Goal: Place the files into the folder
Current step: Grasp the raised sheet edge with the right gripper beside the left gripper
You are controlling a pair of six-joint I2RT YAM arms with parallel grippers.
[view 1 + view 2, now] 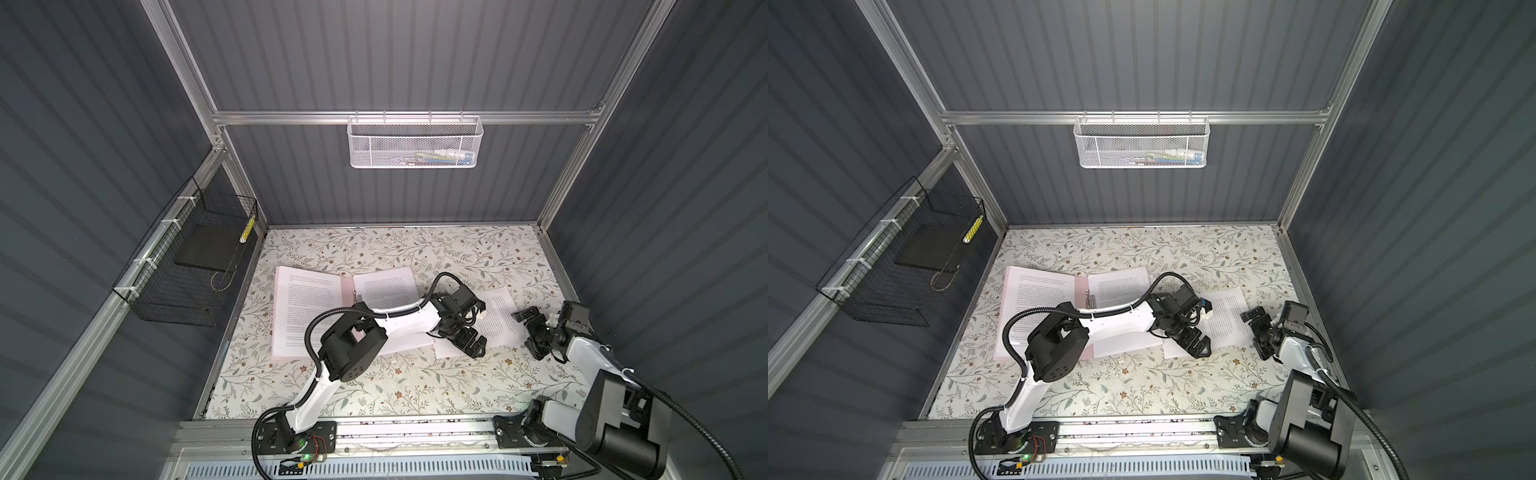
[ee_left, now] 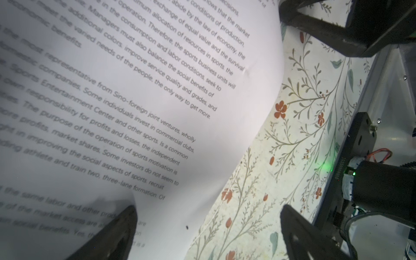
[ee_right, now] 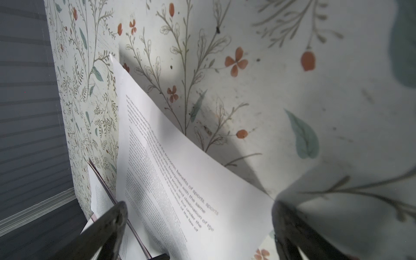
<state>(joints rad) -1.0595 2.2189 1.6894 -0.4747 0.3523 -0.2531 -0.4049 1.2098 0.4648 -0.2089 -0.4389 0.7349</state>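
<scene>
Left arm (image 1: 403, 318) hides pt of folder (image 1: 347, 286) (basket (image 1: 415, 143) items too small).

Overhead stereo pair, close wrist views

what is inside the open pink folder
Printed sheets on both halves of the folder, a metal clip near the spine. The left arm hides much of one half.

A white mesh basket (image 1: 374, 143) hangs above the floral table (image 1: 374, 386).
</scene>
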